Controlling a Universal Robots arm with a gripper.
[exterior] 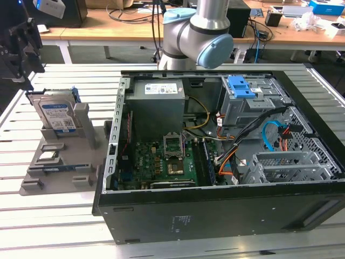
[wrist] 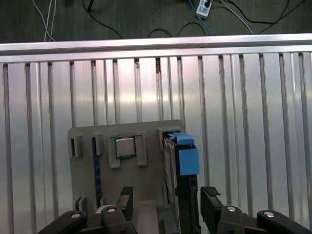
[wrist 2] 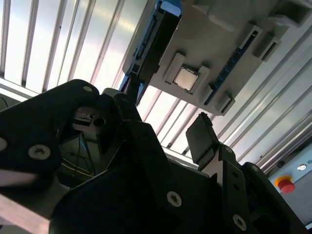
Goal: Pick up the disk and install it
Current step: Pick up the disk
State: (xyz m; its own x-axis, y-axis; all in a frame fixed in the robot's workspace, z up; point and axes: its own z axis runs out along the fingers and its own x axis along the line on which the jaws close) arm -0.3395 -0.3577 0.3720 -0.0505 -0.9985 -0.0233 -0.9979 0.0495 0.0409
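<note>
Evidently, nothing is installed yet: the disk [exterior: 55, 114] is seated in its grey holder [exterior: 59, 174], with the gripper [wrist: 167, 196] held spread apart above it.

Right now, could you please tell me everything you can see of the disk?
The disk is a silver-grey metal drive with a white-and-blue label, framed by a bright blue plastic bracket. It stands upright on edge in a slot of the grey holder, at the exterior view's left of the open computer case. The open end effector hovers above it, one finger to each side, not touching.
</note>
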